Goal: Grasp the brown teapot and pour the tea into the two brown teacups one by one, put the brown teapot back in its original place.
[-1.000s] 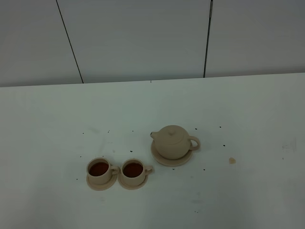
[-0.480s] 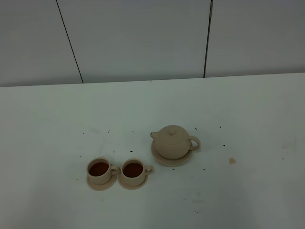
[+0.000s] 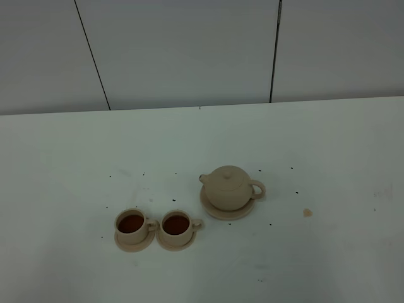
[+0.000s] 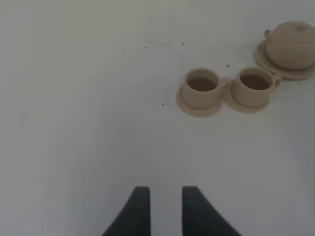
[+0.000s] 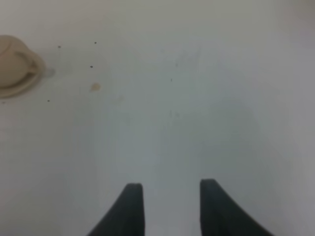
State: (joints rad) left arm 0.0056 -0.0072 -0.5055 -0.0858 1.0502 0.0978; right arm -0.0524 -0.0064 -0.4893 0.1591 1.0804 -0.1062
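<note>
The brown teapot [image 3: 228, 187] stands upright on its wide saucer, the original place [image 3: 218, 213], right of the table's middle, with its spout to the left and its handle to the right. Left of it and nearer the front, the two brown teacups [image 3: 131, 224] [image 3: 176, 225] sit side by side on small saucers, both holding dark tea. My left gripper [image 4: 161, 195] hovers open over bare table, well short of the cups [image 4: 202, 87] [image 4: 253, 86] and the teapot [image 4: 295, 44]. With nothing between its fingers, my right gripper [image 5: 171, 191] is open, far from the teapot [image 5: 12, 69]. Neither gripper shows in the exterior view.
The white table [image 3: 315, 145] carries small dark specks around the tea set and a little tan spot [image 3: 307, 213] to the right of the teapot. A grey panelled wall [image 3: 189, 50] runs along the table's far edge.
</note>
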